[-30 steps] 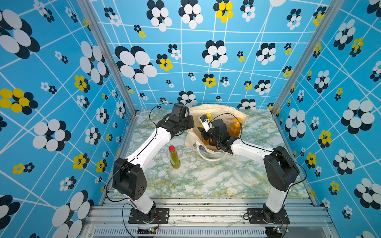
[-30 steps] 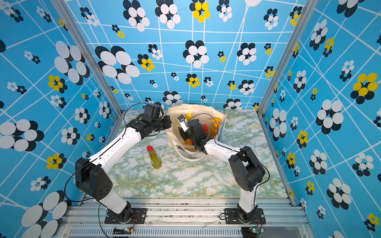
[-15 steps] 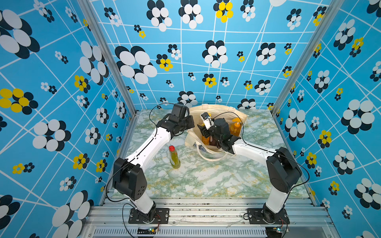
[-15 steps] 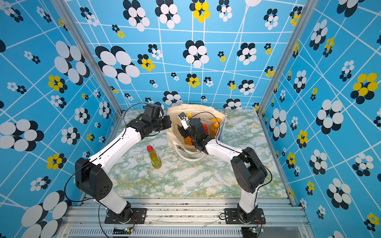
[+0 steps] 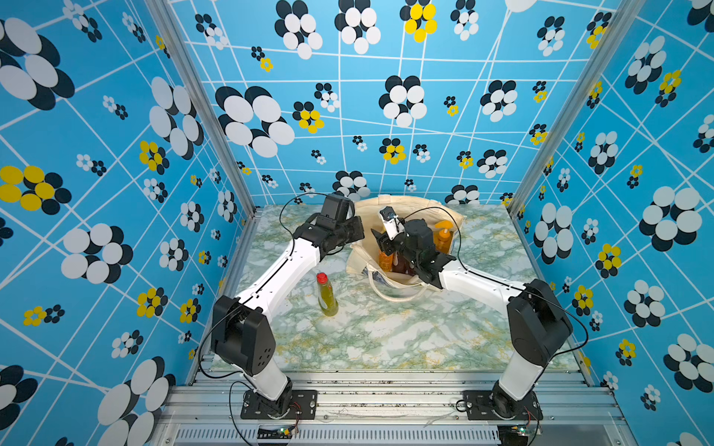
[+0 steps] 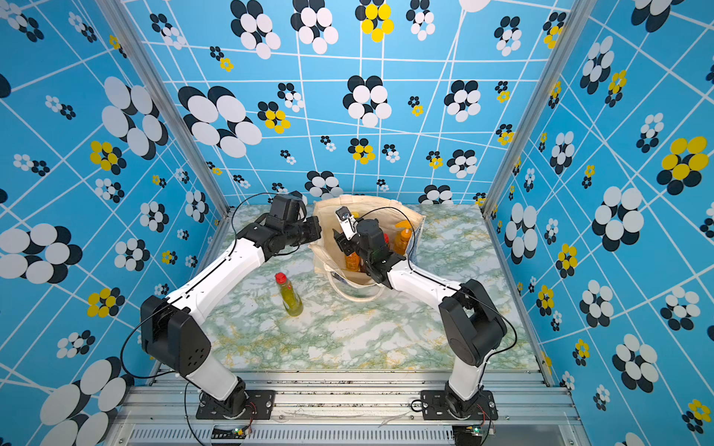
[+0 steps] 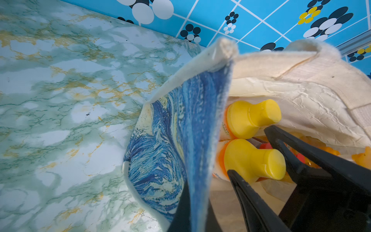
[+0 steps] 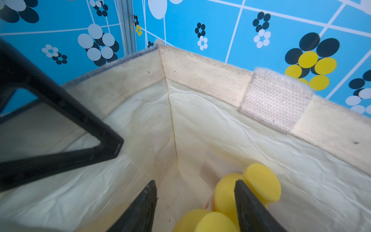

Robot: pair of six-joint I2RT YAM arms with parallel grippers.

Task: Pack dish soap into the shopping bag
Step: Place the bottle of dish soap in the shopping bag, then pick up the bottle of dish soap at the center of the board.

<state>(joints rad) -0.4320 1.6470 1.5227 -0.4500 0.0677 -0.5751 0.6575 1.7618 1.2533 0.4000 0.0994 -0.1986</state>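
Right wrist view of a release inside the bag

Shows the right gripper (image 8: 194, 182) up at the shopping bag's mouth, with jaws parted wider than a second ago. Catches nothing pinched between them, only bare lining and the edge of a yellow cap (image 8: 261, 180). Reads as a bottle just let go.

Finds, in the left wrist view, two yellow-capped orange bottles (image 7: 251, 118) side by side in the bag, with red caps (image 7: 265, 145) glimpsed behind them. Picks out, in both top views, the big orange pump bottle (image 5: 442, 235) at the bag's 3 o'clock side.

Keeps the left gripper (image 7: 195, 213) clamped on the bag's blue printed wall at its 9 o'clock rim, unchanged, holding the mouth open.

Leaves one item outside: the red-capped olive-green bottle (image 5: 326, 297), upright on the marble table (image 5: 386, 340), well apart from the bag at about 8 o'clock from it.

Means most of the packing looks done. Calls next, probably, for lifting the right gripper clear of the rim and fetching that last bottle without dragging the canvas.
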